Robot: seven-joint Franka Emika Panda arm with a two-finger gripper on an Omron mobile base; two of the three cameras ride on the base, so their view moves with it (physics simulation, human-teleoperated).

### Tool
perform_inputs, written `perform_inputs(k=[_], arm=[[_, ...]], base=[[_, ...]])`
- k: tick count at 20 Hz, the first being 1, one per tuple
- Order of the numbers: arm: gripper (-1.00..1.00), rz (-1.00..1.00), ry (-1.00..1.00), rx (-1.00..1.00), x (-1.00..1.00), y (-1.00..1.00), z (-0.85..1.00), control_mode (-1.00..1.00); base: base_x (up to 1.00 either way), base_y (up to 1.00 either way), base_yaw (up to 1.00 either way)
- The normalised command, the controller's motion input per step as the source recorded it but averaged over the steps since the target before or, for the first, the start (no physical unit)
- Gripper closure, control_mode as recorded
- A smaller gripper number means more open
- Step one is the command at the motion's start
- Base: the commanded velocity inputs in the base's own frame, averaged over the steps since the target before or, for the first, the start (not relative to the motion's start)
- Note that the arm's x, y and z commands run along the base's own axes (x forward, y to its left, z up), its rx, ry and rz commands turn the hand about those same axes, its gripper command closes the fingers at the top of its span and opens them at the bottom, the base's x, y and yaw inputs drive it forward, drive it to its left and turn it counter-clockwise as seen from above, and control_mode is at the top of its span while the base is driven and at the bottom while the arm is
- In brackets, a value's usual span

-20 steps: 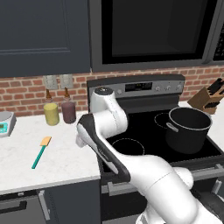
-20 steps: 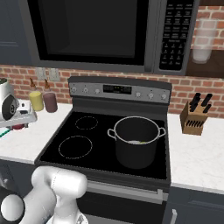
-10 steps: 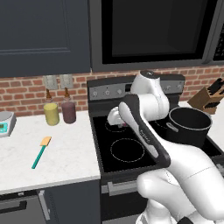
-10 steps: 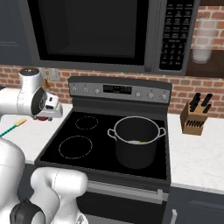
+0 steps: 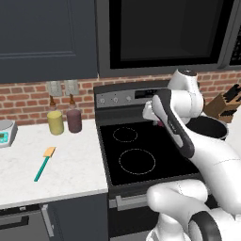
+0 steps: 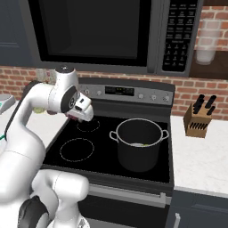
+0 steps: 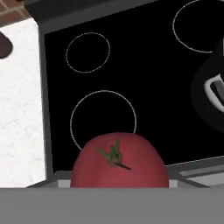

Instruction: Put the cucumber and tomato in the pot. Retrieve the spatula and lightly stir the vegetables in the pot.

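while hand [image 6: 83,116] holds tomato [image 7: 119,161], labels unreadable

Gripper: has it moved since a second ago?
Yes. The gripper has swung from the left counter, over the stove, toward the pot.

Red tomato [image 7: 119,162] (green stem up) high over black stove top [image 7: 144,78], pot [image 7: 210,94] at right

Stovetop [image 6: 107,147]: I see the black pot [image 6: 137,149] standing on its right front burner.
Left counter [image 5: 70,164]: I see the teal-handled spatula [image 5: 43,163], a yellow jar [image 5: 55,122], a maroon jar [image 5: 74,120], and a scale [image 5: 4,132].
Right counter [image 6: 200,160]: knife block [image 6: 198,121].
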Motion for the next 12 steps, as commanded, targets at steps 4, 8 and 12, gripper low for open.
perform_inputs(k=[4, 8, 12], arm=[[1.00, -0.35, 0.10, 0.04, 0.48, -1.00, 0.00, -1.00], [1.00, -0.32, 0.13, 0.03, 0.52, -1.00, 0.00, -1.00], [1.00, -0.28, 0.12, 0.02, 0.55, -1.00, 0.00, -1.00]], base=[[0.00, 0.00, 0.00], [0.00, 0.00, 0.00], [0.00, 0.00, 0.00]])
